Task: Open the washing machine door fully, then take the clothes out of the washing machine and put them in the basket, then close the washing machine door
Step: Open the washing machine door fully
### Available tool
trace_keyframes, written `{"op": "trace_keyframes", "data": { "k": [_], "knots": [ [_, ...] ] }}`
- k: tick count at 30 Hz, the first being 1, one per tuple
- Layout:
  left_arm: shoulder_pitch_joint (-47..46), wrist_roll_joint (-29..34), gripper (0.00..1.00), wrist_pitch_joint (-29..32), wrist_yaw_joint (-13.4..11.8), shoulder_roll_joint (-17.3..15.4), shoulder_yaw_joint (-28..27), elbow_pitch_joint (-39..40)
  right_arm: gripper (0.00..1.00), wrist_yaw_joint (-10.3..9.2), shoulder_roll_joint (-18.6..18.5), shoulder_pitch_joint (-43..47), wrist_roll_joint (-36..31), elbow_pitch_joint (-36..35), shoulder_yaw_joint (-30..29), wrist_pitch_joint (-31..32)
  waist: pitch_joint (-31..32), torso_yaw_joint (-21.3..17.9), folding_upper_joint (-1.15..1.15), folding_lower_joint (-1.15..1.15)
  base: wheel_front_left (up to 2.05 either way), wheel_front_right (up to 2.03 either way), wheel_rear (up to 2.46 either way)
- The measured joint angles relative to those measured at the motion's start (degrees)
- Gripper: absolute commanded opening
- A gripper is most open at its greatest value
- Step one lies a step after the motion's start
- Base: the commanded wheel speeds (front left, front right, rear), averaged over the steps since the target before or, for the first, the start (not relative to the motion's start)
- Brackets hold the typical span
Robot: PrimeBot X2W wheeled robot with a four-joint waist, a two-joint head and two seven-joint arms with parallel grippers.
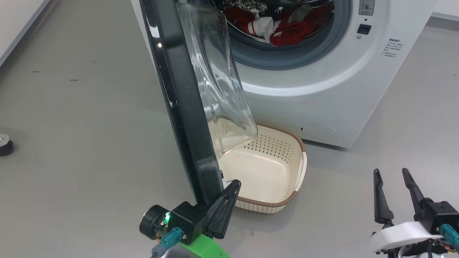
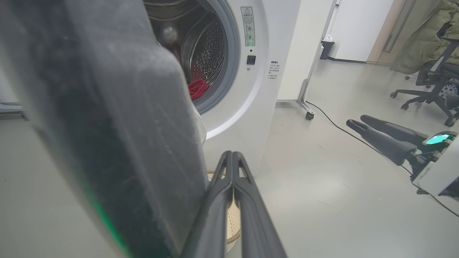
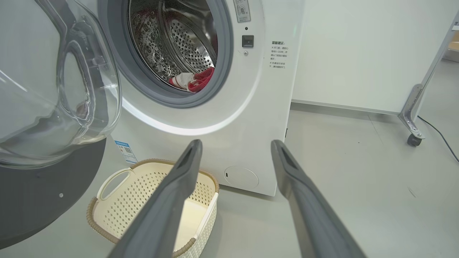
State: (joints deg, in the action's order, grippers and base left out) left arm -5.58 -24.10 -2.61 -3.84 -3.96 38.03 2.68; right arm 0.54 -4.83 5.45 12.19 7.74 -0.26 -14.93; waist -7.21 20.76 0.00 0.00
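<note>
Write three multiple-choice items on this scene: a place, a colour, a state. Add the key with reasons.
1. The small cream perforated plastic basket stands: A. on a shelf; B. on the grey floor before the big white front-loading washing machine; C. atop it.
2. The crumpled fabric clothes in the perforated steel drum are: A. blue; B. green; C. red with white.
3. The large round glossy black door is: A. swung open; B. shut; C. taken off.
B: it sits on the floor at the machine's foot. C: red and white fabric shows there. A: the drum mouth is uncovered.
</note>
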Motion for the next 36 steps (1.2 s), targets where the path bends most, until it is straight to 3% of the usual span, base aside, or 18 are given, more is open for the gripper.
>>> {"op": "trace_keyframes", "data": {
  "k": [20,36],
  "knots": [
    [0.8,-0.1,0.00,-1.6,-1.5,0.9,-1.5,-1.6,1.00,0.57,0.6,0.3,-0.8,0.1,-1.8,0.0,1.2,4.2,0.00,0.00,0.00,0.00,0.00],
    [4.3,-0.1,0.00,-3.6,-2.4,1.0,-8.8,-2.7,1.00,1.35,1.3,1.0,-1.3,0.2,-1.5,0.0,2.2,6.8,0.00,0.00,0.00,0.00,0.00]
  ]
}}
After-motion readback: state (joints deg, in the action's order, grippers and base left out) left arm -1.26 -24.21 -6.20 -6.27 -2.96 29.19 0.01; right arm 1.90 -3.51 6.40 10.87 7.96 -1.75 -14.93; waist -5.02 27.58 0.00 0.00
